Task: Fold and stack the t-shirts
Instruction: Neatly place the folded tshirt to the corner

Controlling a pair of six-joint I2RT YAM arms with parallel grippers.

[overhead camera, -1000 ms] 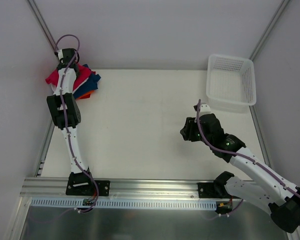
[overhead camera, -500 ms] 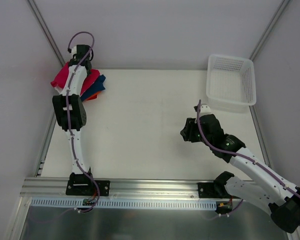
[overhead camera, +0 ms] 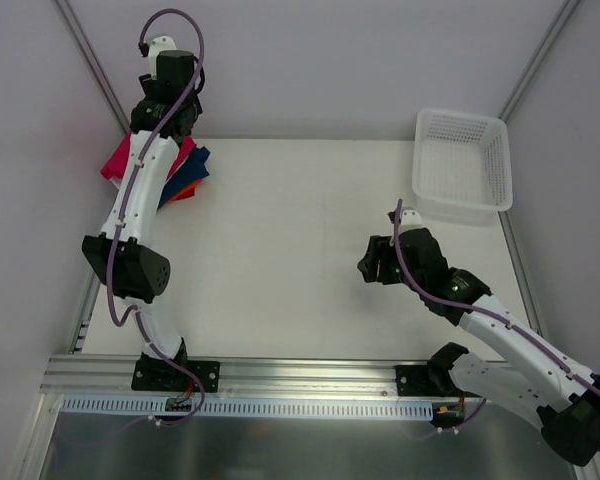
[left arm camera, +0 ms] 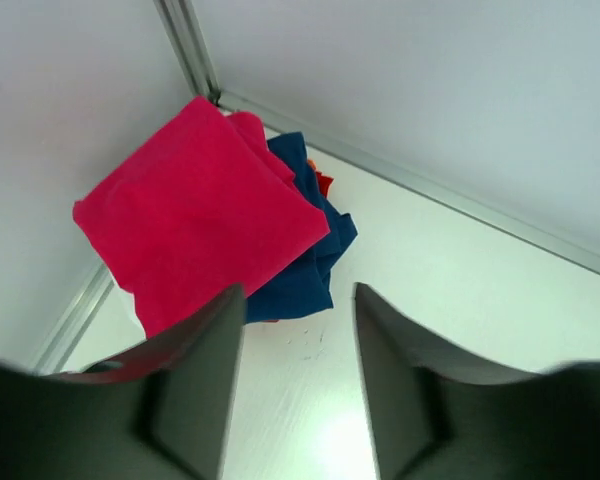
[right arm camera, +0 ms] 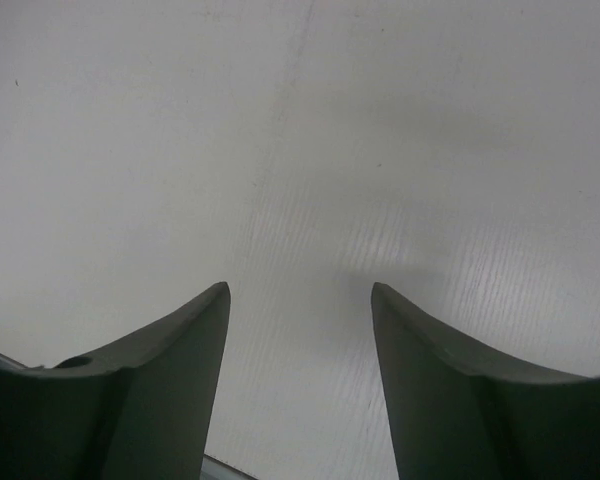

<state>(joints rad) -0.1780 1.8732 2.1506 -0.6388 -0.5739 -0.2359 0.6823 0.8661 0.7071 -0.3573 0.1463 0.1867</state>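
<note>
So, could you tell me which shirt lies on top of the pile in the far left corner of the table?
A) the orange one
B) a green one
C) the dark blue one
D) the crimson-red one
D: in the left wrist view the crimson-red shirt covers most of the dark blue shirt, and the orange shirt only peeks out at the edge.

My two arms: white shells, black joints.
On the overhead view, the left arm (overhead camera: 136,190) and right arm (overhead camera: 505,325) are white tubes linked by chunky black joint housings, and each sits on a black base plate (overhead camera: 175,375). A thin purple cable (overhead camera: 170,13) runs along each arm. On my wrist feeds, the fingers (left arm camera: 195,390) are plain dark grey wedges with smooth faces.
</note>
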